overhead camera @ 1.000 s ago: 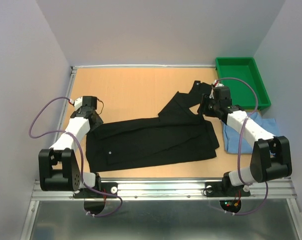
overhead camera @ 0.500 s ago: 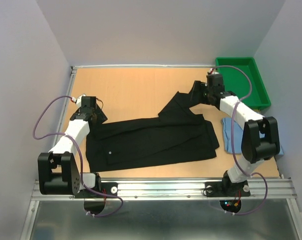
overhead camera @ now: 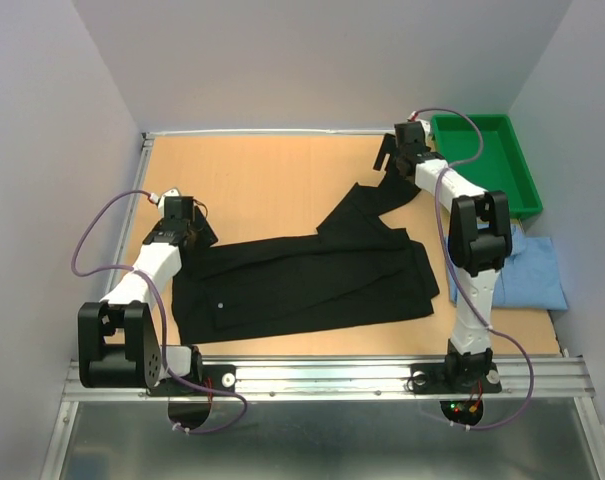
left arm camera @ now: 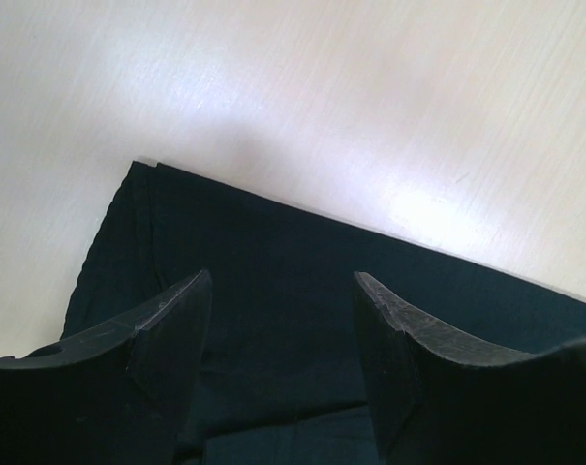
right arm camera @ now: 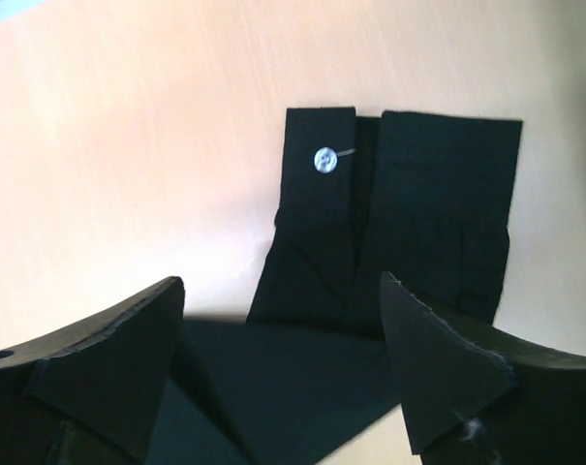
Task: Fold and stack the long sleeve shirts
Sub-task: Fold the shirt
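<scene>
Inspection finds the black shirt (overhead camera: pixel 302 285) lying flat across the middle of the counter (overhead camera: pixel 262 180), roughly spread, with one sleeve (overhead camera: pixel 367 205) running away toward the far right corner. The light blue shirt (overhead camera: pixel 530 272) lies flat at the right edge, beside the right arm's base, apart from the black one and already folded. The green tray (overhead camera: pixel 487 175) sits in the far right corner and plays no part. The left claw (left arm camera: pixel 281 281) stands apart over the left hem of the black shirt, with cloth beneath it and nothing clamped. The right claw (right arm camera: pixel 281 281) is likewise apart and empty, poised above the end of the sleeve, where the cuff (right arm camera: pixel 399 213) and its white button (right arm camera: pixel 323 160) lie flat just ahead. Handling assessment: both garments are light, limp cloth that will sag, drag and crease, offering no stiffness to push against. Thin single layers lying flat are judged hard to pinch. Recommended holds are the doubled cuff band for the sleeve and the hem corner or side seam for the body, where stitching gives thickness. Risk noted: taking too little fabric, so the fold slips out partway.
</scene>
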Available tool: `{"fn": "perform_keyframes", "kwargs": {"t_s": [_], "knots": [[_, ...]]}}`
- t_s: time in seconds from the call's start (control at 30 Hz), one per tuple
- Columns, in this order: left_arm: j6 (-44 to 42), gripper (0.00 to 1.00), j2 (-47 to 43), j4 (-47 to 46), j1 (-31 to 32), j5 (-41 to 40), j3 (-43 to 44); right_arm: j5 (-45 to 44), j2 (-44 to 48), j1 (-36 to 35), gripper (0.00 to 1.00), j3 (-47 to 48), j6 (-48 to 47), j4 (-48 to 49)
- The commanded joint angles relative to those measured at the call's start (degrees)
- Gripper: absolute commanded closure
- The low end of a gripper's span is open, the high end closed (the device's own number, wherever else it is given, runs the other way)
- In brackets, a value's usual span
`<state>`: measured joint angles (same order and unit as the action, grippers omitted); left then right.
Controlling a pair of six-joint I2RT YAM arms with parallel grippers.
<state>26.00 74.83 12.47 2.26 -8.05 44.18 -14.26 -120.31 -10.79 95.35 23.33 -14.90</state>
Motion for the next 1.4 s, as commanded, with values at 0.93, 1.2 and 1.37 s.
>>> {"fn": "perform_keyframes", "kwargs": {"t_s": [0.93,1.2,1.37], "knots": [[-3.32,0.3,-2.67,-4.73,0.37,-0.12,-2.7,7.3,-15.49,-0.2,0.99,22.77,-8.74,2.68],[-3.5,0.3,-3.02,-5.17,0.37,-0.21,-2.35,20.58,-6.01,-1.6,0.99,28.4,-8.48,3.47],[-3.41,0.3,-3.28,-5.09,0.37,-0.38,-2.0,28.58,2.96,-3.89,0.99,22.52,-9.27,3.82]]}}
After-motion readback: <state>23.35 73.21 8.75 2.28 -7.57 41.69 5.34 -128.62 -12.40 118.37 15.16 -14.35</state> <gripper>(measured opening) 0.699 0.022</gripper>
